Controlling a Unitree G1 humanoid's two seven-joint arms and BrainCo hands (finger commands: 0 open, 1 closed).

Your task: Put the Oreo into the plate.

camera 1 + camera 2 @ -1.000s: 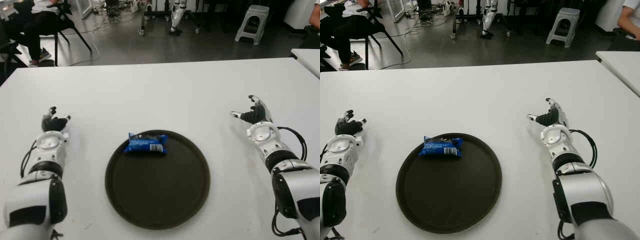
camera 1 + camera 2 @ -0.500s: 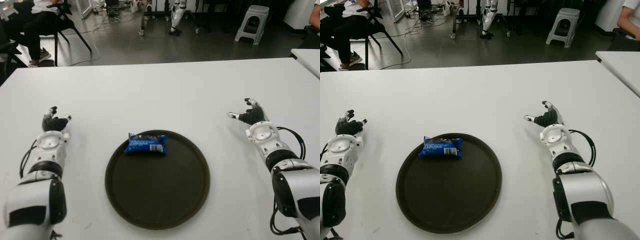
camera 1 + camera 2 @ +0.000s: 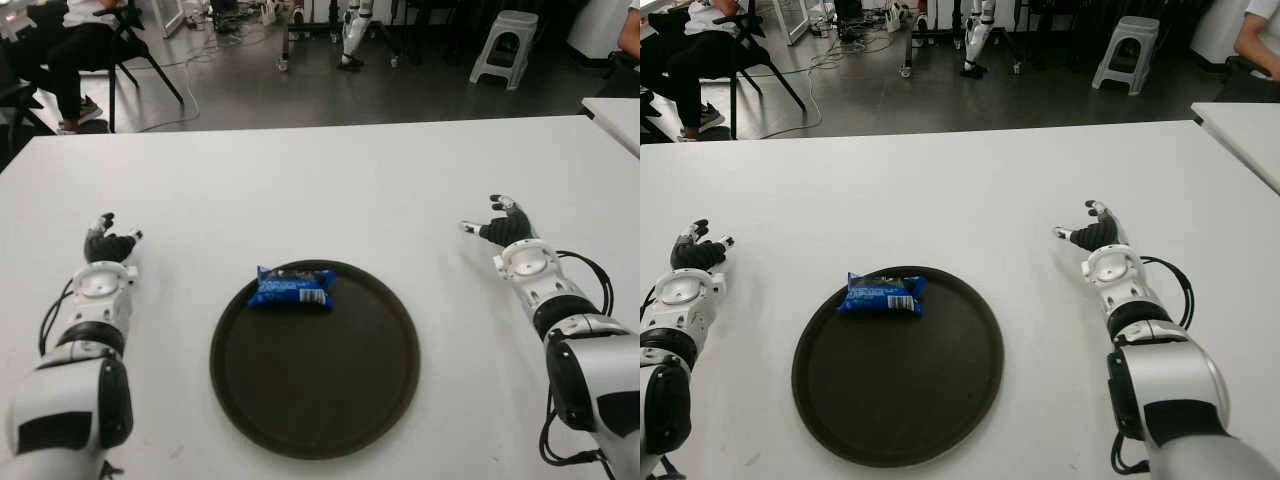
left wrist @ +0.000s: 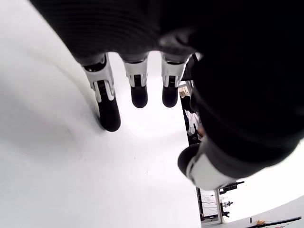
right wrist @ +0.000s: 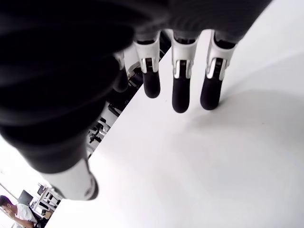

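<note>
A: Right hand (image 3: pixel 508 226). What is it doing?

B: It is lying low over the white table (image 3: pixel 330 190), forearm stretched forward, palm down. In its wrist view the fingers (image 5: pixel 181 97) are hanging loose and slightly parted, thumb out to the side, gripping nothing.

A: And the Oreo pack (image 3: pixel 292 286)?

B: The blue pack is sitting well to the left of that hand and a little nearer the robot, flat inside the far rim of the dark round plate (image 3: pixel 385 390). Neither hand is touching it.

A: Left hand (image 3: pixel 108 244)?

B: It is showing on the other side of the plate, well apart from it, arm extended forward the same way. Its fingers (image 4: pixel 108 110) are pointing down toward the table surface, relaxed and unclenched, with nothing between them.

A: So the pack is lying between the two hands?

B: Yes, roughly midway, somewhat nearer the left one.
</note>
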